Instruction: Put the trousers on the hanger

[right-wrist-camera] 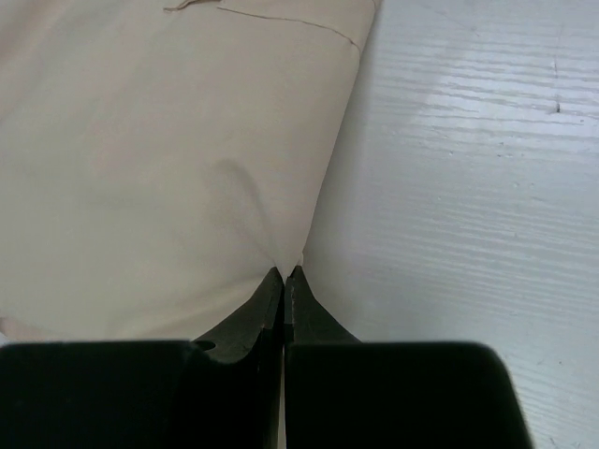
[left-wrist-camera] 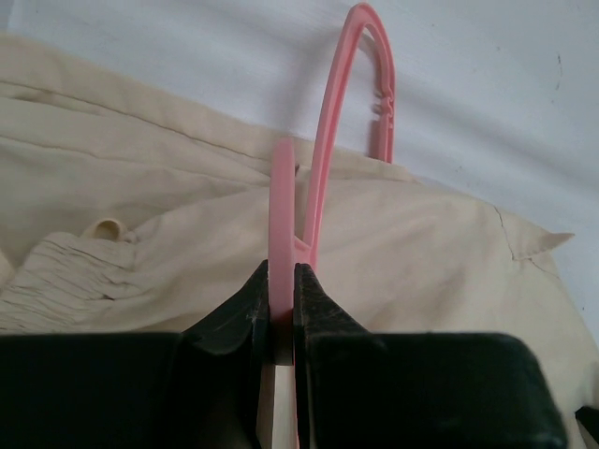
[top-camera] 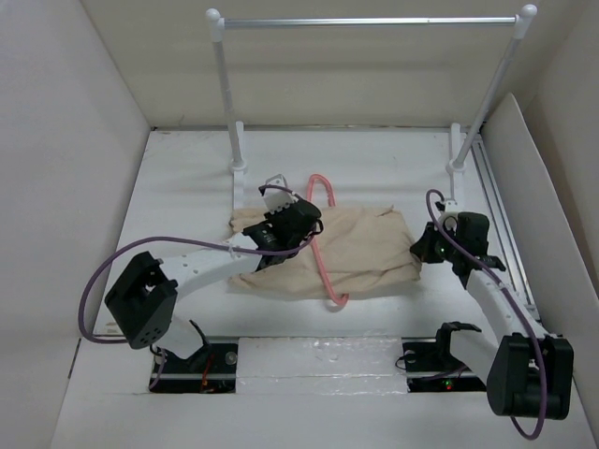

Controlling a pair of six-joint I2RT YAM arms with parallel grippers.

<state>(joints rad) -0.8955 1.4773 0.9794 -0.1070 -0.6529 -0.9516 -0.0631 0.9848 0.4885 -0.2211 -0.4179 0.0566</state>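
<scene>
The trousers [top-camera: 365, 251] lie folded in a soft beige heap at the middle of the tabletop [top-camera: 187, 178], nearer the front edge than the clothes rail [top-camera: 370, 21] that stands along the far edge. They are limp, light cloth. They will sag, fold and slide wherever they are not supported, and a pinch at one spot lifts only that spot while the rest trails. Best holds are probably the firm parts: a hem, a seam or the waistband, where the layers are thick enough not to slip out.

The hanger [top-camera: 325, 245] is thin, stiff pink plastic. It crosses the heap from the far side to the near side, with one rounded shoulder end reaching past the far edge of the cloth. It is smooth and narrow, so it may twist in a grip, and it will bend a little under load. Whether any cloth passes through its frame cannot be told.

The left gripper [left-wrist-camera: 283, 276] is clamped on a bar of the hanger, holding it on edge above the cloth [left-wrist-camera: 421, 271]. From above, this left gripper [top-camera: 311, 224] sits over the left half of the heap.

The right gripper [right-wrist-camera: 284, 273] has its jaws together at the right edge of the trousers [right-wrist-camera: 140, 168]. Creases run into the tips, so it seems to pinch a little of that edge a little above the tabletop [right-wrist-camera: 468, 187]. From above, this right gripper [top-camera: 421, 251] is at the right end of the heap. So small a bite may well slip when pulled.
</scene>
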